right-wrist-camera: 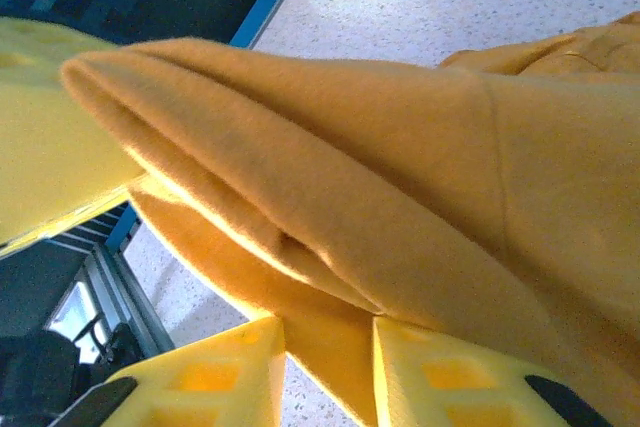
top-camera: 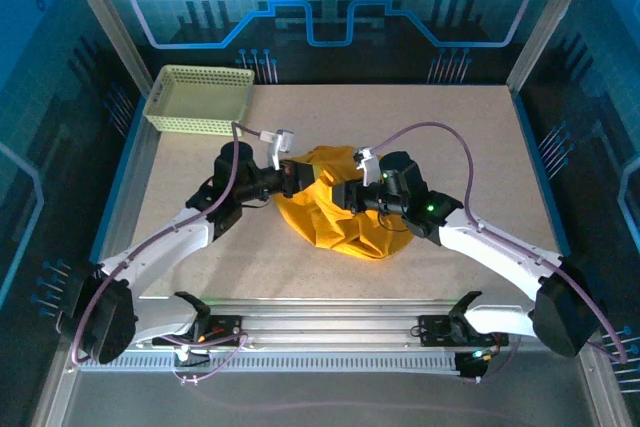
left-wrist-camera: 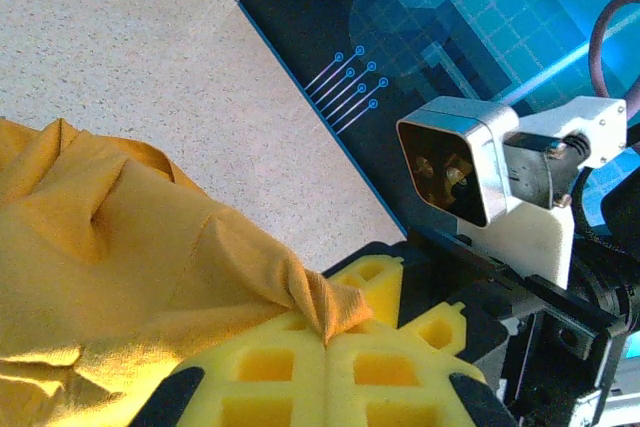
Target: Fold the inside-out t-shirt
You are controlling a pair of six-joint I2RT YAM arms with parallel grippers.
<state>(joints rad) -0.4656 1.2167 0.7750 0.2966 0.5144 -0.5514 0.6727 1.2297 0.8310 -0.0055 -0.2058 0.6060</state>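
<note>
**A:** Where is the inside-out t-shirt (top-camera: 335, 219)?

**B:** It is bunched in a heap near the middle of the bench (top-camera: 470, 142), between the two arms. A pale mesh basket (top-camera: 200, 99) stands at the far left corner, well apart from it.

**A:** How does the shirt look?

**B:** It is soft mustard-orange cloth, plain on every face that shows. From above it is a rumpled mound, broader on the near side, with its upper edge drawn up toward the two wrists. Close up, the surface has shallow creases and soft ridges, and one stitched seam runs across a panel in the right wrist view.

**A:** What is the left gripper (left-wrist-camera: 335, 332) doing?

**B:** It is fully closed. Its yellow fingers meet on a small twisted tip of the fabric at the shirt's left edge. The rest of the cloth falls away from that pinch in a slack sheet.

**A:** And the right gripper (right-wrist-camera: 330, 362)?

**B:** Its jaws stand a little apart, and the cloth fills the gap between them. A thick layered fold, several plies deep, lies over the fingers and hangs down between them. It touches both, but the gripper has not yet taken hold of the shirt.
</note>
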